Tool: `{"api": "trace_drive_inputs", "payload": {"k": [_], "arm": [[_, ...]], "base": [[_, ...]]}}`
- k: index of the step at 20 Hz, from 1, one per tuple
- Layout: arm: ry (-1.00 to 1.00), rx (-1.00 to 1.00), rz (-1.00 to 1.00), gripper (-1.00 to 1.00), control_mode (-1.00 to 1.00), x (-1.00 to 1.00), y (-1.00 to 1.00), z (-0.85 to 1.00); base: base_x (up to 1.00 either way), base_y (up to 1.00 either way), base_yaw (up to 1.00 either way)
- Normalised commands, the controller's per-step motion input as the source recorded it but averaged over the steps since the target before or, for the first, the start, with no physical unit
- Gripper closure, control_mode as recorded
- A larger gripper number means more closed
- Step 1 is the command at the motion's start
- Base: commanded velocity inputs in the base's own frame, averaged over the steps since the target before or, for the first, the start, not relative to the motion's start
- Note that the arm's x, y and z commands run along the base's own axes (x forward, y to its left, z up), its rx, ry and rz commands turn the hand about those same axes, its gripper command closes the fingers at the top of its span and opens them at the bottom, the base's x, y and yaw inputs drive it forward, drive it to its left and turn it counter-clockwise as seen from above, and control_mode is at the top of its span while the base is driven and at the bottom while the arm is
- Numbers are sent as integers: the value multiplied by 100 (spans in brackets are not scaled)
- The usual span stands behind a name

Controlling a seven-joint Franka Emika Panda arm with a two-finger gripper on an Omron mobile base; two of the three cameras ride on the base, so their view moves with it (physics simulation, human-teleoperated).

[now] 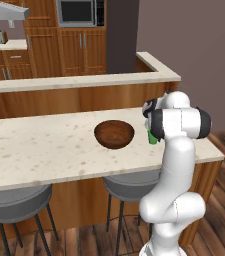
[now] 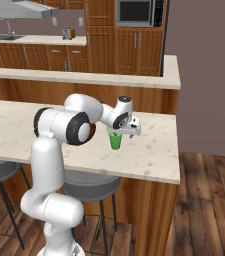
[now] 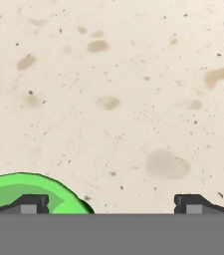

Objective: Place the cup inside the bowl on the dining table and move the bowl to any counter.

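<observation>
A: Kitchen, dining table (image 1: pixel 44 150). Cup (image 2: pixel 116 140) upright on the stone near the right end, well right of the bowl (image 1: pixel 114 134).

B: And the gripper (image 2: pixel 125 132)?

A: Spread wide, hovering just over the cup, grasping nothing. Left fingertip (image 3: pixel 31 204) above the green rim (image 3: pixel 24 191).

B: Bowl?

A: Mid-table, upright.

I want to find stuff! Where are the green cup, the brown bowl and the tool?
cup (image 2: pixel 116 141), right base view, its side wall.
bowl (image 1: pixel 114 133), left base view, its inside.
tool (image 3: pixel 111 204), hand view, between its fingertips.
</observation>
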Motion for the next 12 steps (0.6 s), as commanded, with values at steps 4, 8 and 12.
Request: {"api": "trace_drive_inputs", "payload": {"k": [4,8,12], "arm": [[0,0,0,100,-100,0,0,0],[0,0,0,100,-100,0,0,0],[0,0,0,100,-100,0,0,0]], "base": [[0,0,0],[0,0,0],[0,0,0]]}}
